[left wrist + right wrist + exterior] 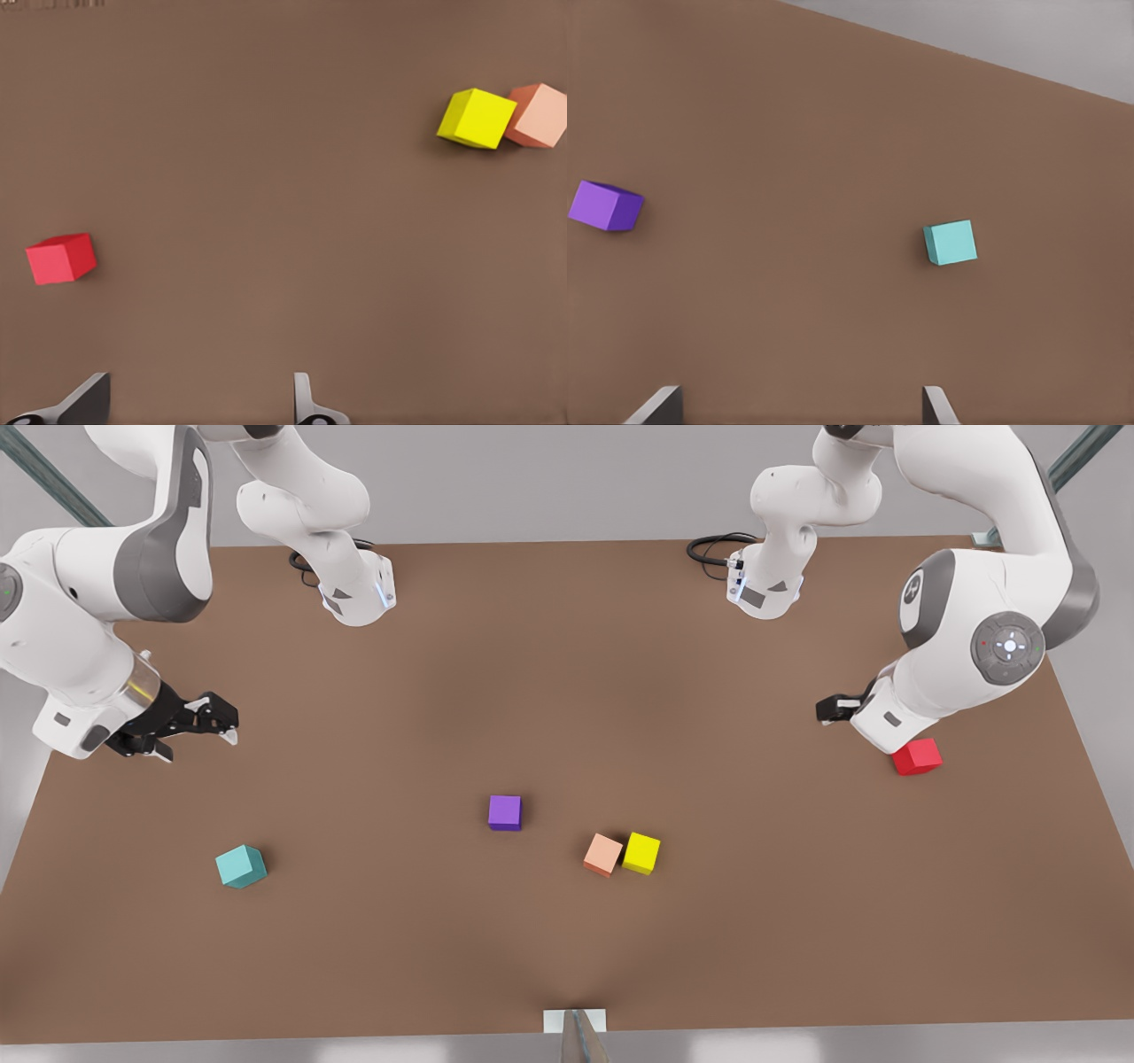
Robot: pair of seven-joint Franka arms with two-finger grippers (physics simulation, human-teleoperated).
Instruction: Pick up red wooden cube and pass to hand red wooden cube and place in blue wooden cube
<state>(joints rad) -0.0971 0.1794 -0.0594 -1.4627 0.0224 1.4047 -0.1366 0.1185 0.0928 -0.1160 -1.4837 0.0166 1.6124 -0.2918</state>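
Observation:
The red wooden cube (pixel 916 756) (pixel 60 258) lies on the brown table (pixel 567 646) near the front view's right edge. My left gripper (pixel 830 709) (pixel 195 407) hovers just beside it, largely hidden behind its own arm, fingers open and holding nothing. The blue wooden cube (pixel 241 866) (pixel 950 242), teal in colour, sits toward the front view's left. My right gripper (pixel 199 732) (pixel 799 407) hangs open and empty above the table, up and to the left of that cube.
A purple cube (pixel 504 812) (pixel 606 205) rests near the table's middle. A salmon-orange cube (pixel 603 854) (pixel 540 115) and a yellow cube (pixel 640 853) (pixel 477 118) touch each other right of it. Both arm bases stand at the far edge.

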